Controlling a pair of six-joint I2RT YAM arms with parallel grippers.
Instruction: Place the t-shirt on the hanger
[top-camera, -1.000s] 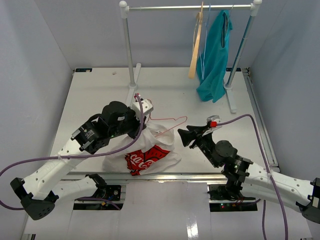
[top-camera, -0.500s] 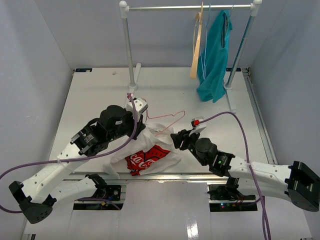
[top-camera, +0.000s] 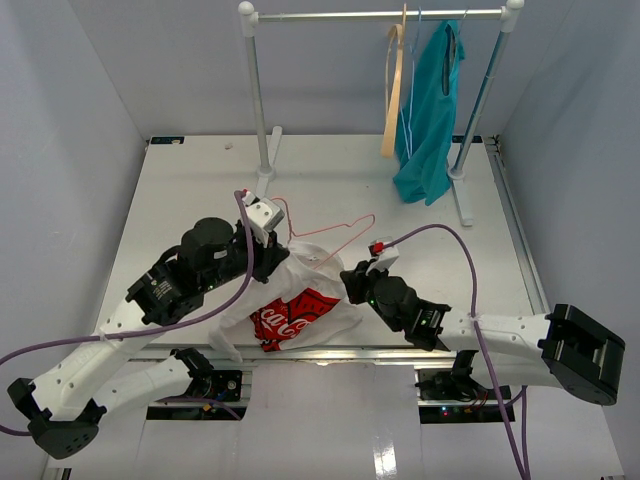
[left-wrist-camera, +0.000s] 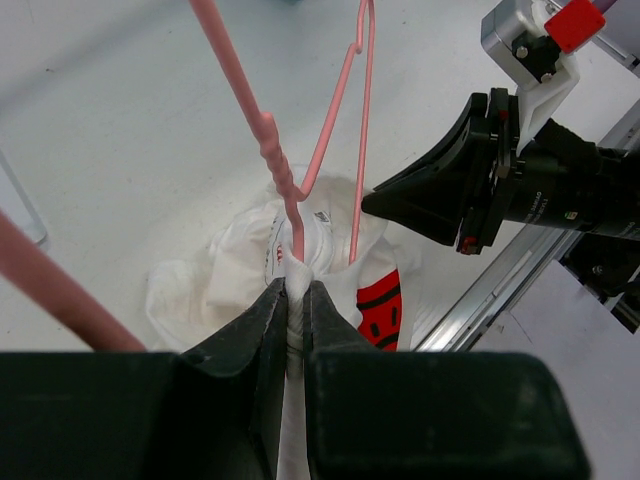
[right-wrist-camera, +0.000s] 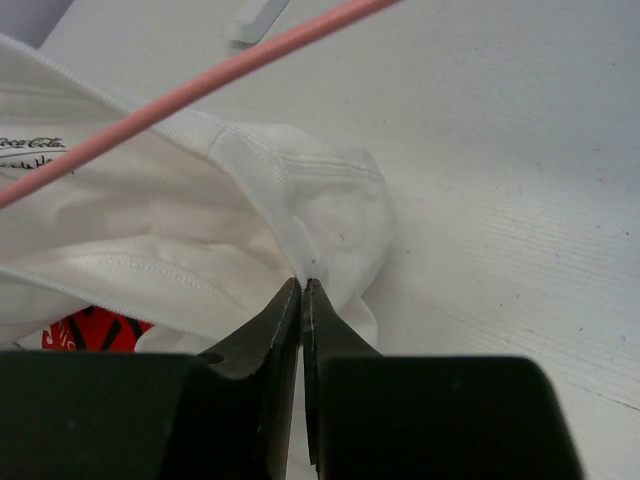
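Note:
The white t-shirt (top-camera: 300, 305) with its red print lies bunched near the table's front edge. The pink wire hanger (top-camera: 330, 228) slants up out of the shirt's neck opening, hook toward the back. My left gripper (top-camera: 283, 255) is shut on a bunch of the t-shirt (left-wrist-camera: 240, 260) right where the hanger (left-wrist-camera: 340, 110) wire enters the cloth. My right gripper (top-camera: 347, 283) is at the shirt's right side, shut on a thin fold of the t-shirt (right-wrist-camera: 150, 230) near a seam, under the hanger's (right-wrist-camera: 200, 85) wire. In the wrist views the left gripper (left-wrist-camera: 297, 290) and right gripper (right-wrist-camera: 302, 283) both show white cloth at their tips.
A clothes rack (top-camera: 258, 90) stands at the back of the table, carrying a tan wooden hanger (top-camera: 392, 95) and a teal garment (top-camera: 428, 110) on the right. A metal rail (top-camera: 400, 350) runs along the table's front edge just below the shirt.
My right arm has swung left to the shirt's right side and its jaws have shut on the cloth. My left gripper has turned a little, taking hanger and shirt along.

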